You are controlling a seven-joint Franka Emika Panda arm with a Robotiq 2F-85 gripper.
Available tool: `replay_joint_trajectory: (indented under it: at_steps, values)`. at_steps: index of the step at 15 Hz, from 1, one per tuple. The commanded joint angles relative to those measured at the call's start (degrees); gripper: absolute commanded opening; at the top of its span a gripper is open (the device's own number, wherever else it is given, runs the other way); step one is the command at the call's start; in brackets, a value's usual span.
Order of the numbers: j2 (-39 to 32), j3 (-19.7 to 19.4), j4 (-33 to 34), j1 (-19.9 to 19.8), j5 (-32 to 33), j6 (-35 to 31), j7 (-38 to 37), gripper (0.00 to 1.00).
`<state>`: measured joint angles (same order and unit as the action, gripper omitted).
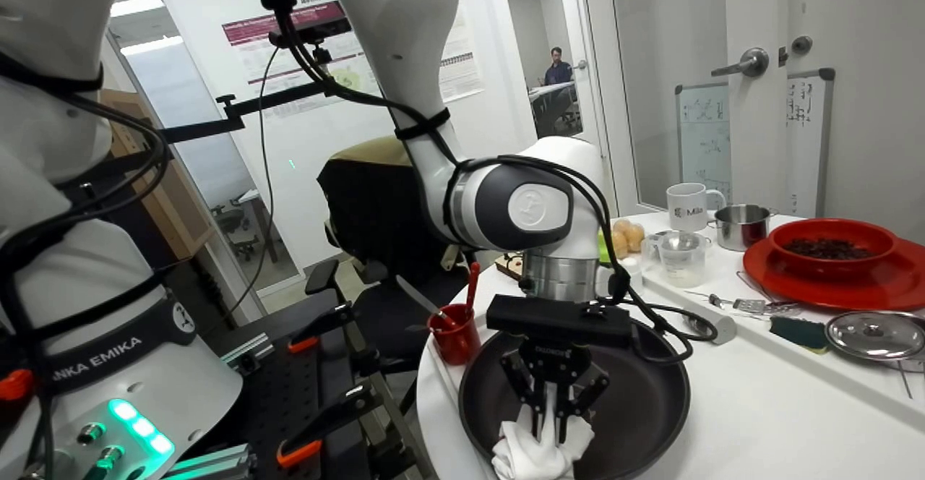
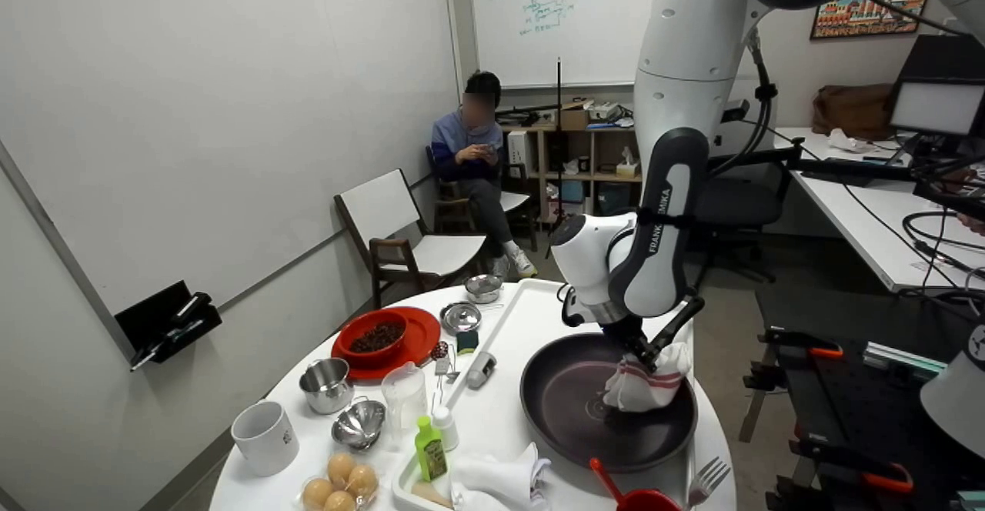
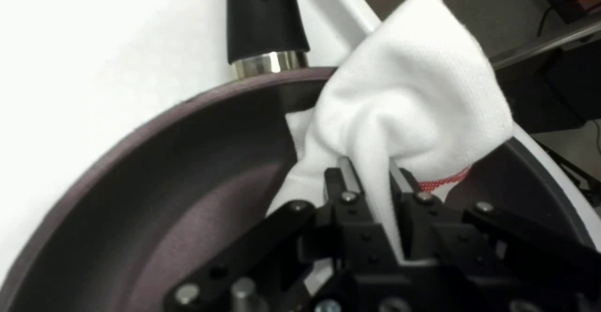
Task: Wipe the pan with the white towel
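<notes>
The dark round pan stands on the white table and shows in both exterior views and in the wrist view. A white towel with red stripes is bunched inside it, near the rim by the black handle; the towel shows in all views. My gripper points down over the pan. In the wrist view its fingers are closed around an upright fold of the towel. The towel rests on the pan's floor and its upper part lies over the rim. The pan floor under the towel is hidden.
A red cup with utensils stands beside the pan. A white tray edge runs under the pan. Another white cloth, a green bottle, eggs, a mug, metal pots and a red bowl stand around.
</notes>
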<state>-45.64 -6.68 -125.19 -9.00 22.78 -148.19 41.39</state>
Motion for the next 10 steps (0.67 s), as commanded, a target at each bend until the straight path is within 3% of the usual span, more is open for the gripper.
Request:
replay_joint_trajectory:
  at_steps: [1,2,3,5,6,10]
  values:
    - [-2.7,-1.0,4.3,-0.9,-0.3,0.5,-3.5,0.09]
    - [-2.8,-0.9,4.9,-1.2,-0.7,0.6,-4.4,0.09]
    - [-1.4,-0.3,2.8,-1.4,0.5,0.3,-3.0,0.16]
    - [-1.8,-0.3,3.8,-1.8,0.4,0.3,-3.9,0.16]
    - [-1.9,-0.3,4.0,-1.9,0.4,0.3,-4.0,0.08]
    - [2.4,1.0,-2.0,-0.9,1.8,-2.4,-3.4,0.09]
